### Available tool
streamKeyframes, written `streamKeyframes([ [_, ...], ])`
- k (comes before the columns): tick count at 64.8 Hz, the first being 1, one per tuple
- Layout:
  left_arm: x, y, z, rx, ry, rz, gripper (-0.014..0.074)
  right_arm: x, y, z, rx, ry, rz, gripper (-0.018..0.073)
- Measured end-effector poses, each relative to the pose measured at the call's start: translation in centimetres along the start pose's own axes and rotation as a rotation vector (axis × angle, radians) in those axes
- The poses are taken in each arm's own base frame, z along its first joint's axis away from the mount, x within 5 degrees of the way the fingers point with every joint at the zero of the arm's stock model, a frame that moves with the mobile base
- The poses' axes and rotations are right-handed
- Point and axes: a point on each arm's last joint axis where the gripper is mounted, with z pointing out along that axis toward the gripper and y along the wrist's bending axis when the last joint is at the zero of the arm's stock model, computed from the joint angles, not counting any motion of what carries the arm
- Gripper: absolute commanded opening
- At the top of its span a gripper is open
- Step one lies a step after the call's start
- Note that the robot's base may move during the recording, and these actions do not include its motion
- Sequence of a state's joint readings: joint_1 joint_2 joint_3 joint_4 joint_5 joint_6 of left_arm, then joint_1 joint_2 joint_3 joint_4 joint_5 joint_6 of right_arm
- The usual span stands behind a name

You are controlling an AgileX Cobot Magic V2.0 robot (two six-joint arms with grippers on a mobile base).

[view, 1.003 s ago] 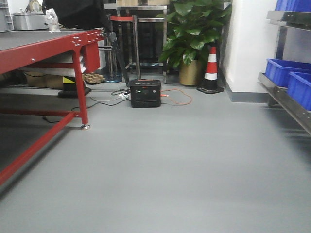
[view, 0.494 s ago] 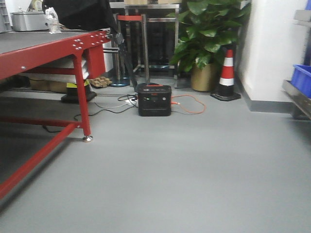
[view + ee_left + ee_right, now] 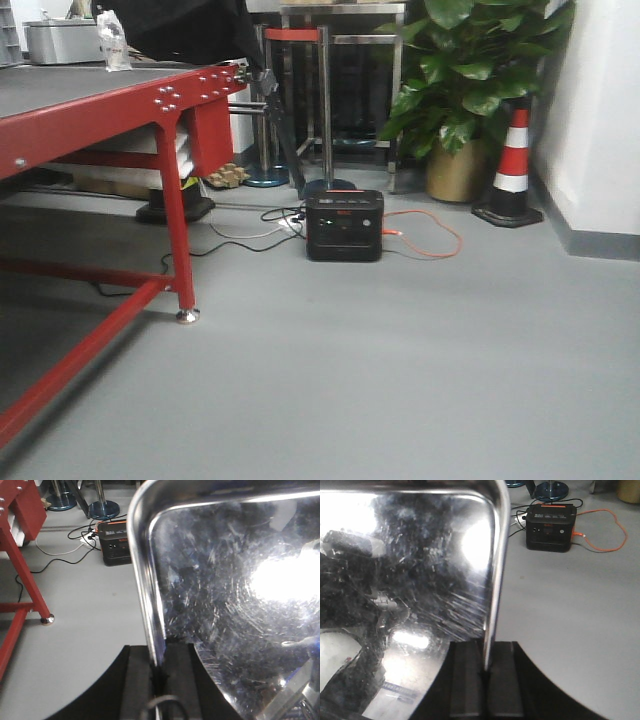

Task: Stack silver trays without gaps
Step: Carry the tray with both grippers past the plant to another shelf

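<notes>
Silver shallow stainless-steel tray (image 3: pixel 225 605) hangs over grey floor (image 3: pixel 90 610), my left gripper (image 3: pixel 159 666) and right gripper (image 3: pixel 487 666) clamped on opposite rims; uneven pulling could slip it free.

Grey floor (image 3: pixel 400 380), smooth: a black power station (image 3: pixel 344 226) is set on it, with an orange cable (image 3: pixel 432 240) looped beside it and black cables (image 3: pixel 235 238) trailed to its left. A red-and-white traffic cone (image 3: pixel 513 165) and a brass-coloured plant pot (image 3: pixel 456 172) are stood near the wall. Red-framed table (image 3: pixel 90 120), dark top: a grey metal box (image 3: pixel 60 42) and a clear plastic bag (image 3: pixel 114 42) are placed at its far end.
</notes>
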State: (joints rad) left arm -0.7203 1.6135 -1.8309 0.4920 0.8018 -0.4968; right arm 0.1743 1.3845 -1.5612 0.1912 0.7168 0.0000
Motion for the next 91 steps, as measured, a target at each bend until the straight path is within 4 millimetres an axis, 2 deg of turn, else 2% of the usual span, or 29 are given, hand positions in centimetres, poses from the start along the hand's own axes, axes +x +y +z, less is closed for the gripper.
streamKeyframes([
  [91,-0.36,0.11,-0.01,-0.012,-0.039,0.029,-0.0008,-0.17,0.06,-0.03,-0.005,-0.016,0.012,-0.007],
])
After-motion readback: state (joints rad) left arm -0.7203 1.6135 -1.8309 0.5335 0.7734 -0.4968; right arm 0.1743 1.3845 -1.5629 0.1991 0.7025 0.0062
